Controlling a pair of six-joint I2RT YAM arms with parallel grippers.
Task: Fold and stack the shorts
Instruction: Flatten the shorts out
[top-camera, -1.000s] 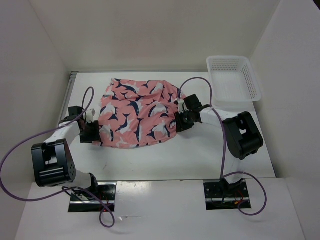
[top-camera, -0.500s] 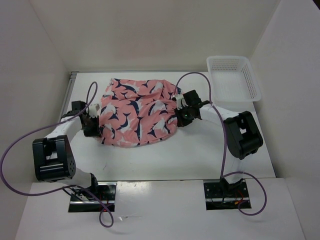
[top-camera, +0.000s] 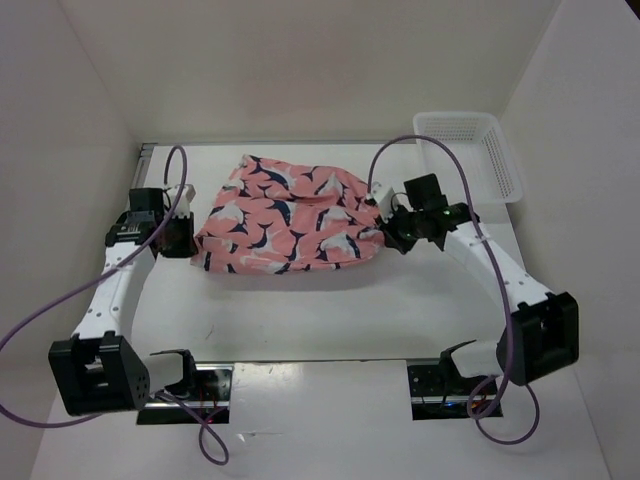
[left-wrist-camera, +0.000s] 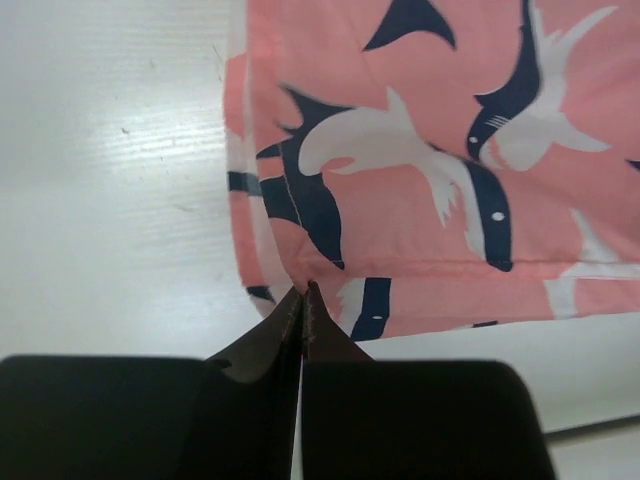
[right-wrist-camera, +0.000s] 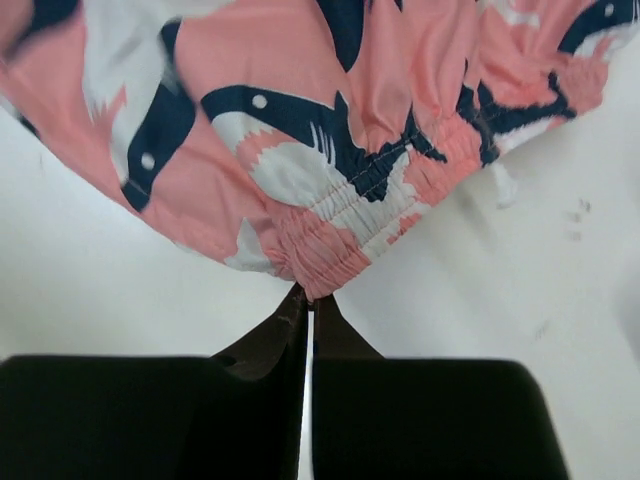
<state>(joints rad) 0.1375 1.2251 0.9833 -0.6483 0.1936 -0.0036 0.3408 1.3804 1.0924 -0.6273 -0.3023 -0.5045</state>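
Observation:
The salmon-pink shorts with navy-and-white shark shapes hang stretched between my two grippers above the white table. My left gripper is shut on the shorts' left hem edge; in the left wrist view the hem is pinched at the jaw tips. My right gripper is shut on the right side, and the right wrist view shows the gathered elastic waistband clamped at its tips. The cloth sags in the middle, its lower edge near the table.
A white plastic mesh basket stands at the back right corner of the table. White walls close in on the left, back and right. Purple cables loop from both arms.
Both grippers have shut on the shorts' edges and lifted them off the table, moving apart. The cloth now hangs stretched and has shifted toward the back.

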